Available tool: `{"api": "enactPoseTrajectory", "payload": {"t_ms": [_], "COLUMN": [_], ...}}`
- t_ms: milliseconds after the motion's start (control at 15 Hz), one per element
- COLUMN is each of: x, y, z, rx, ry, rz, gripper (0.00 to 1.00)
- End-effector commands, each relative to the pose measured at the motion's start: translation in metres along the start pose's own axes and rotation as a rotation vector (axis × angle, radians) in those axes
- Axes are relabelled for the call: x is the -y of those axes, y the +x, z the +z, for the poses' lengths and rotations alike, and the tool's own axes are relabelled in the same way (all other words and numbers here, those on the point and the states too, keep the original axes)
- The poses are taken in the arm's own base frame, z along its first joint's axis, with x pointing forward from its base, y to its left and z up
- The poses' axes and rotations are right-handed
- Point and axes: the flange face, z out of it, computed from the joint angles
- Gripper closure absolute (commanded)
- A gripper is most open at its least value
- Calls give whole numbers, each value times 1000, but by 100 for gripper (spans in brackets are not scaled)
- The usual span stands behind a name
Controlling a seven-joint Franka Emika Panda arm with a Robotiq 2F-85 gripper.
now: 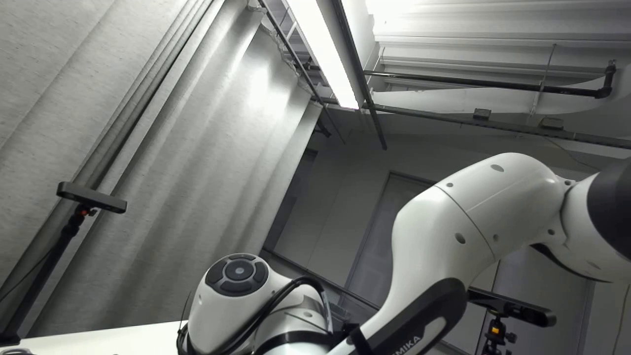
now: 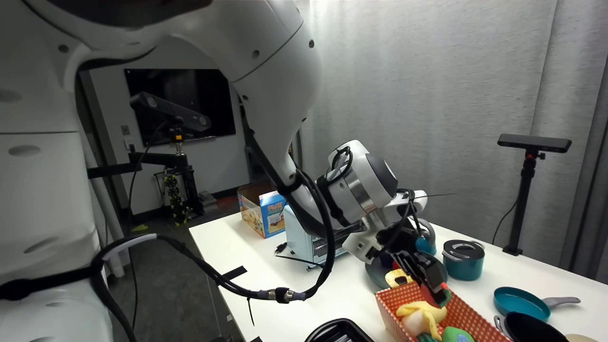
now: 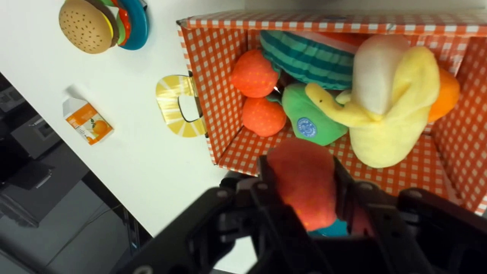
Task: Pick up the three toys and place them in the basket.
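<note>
My gripper [image 3: 300, 167] is opening around a red plush strawberry [image 3: 304, 186] with yellow specks. The strawberry also shows in an exterior view [image 2: 430, 297], with a green bit at its end, at the tip of my gripper [image 2: 433, 284]. It hangs over the long edge of the red-and-white checked basket [image 3: 213, 95], apart from the toys inside. The basket also shows in an exterior view [image 2: 387, 311]. Inside lie two red strawberries [image 3: 255, 74], a striped watermelon slice [image 3: 308, 59], a green toy [image 3: 312, 112], a peeled banana [image 3: 388, 129] and an orange toy [image 3: 444, 95].
A toy burger [image 3: 86, 26] and a juice carton [image 3: 89, 121] stand beside the basket. A teal pot [image 2: 463, 263], a teal pan [image 2: 520, 303], a black pot [image 2: 532, 327], a black tray [image 2: 339, 327] and a light-blue toaster [image 2: 301, 242] are around it. Another exterior view shows mostly the arm [image 1: 458, 217].
</note>
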Motion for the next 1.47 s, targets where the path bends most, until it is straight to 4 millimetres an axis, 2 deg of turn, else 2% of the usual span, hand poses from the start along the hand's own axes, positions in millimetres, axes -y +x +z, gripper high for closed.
{"api": "enactPoseTrajectory", "payload": {"t_ms": [0, 200, 267, 533, 800, 1133, 1400], "x": [-1, -2, -2, -2, 5, 11, 4], "y": [7, 5, 5, -3, -35, -81, -95], "z": [12, 14, 14, 4, -2, 8, 31], "rx": [-2, 7, 8, 20, 104, 214, 256], "ry": [-45, -51, -50, -37, -3, 42, 14], "rz": [18, 22, 23, 33, 42, 35, 16], "gripper": [30, 6, 1, 0, 0, 0, 0]}}
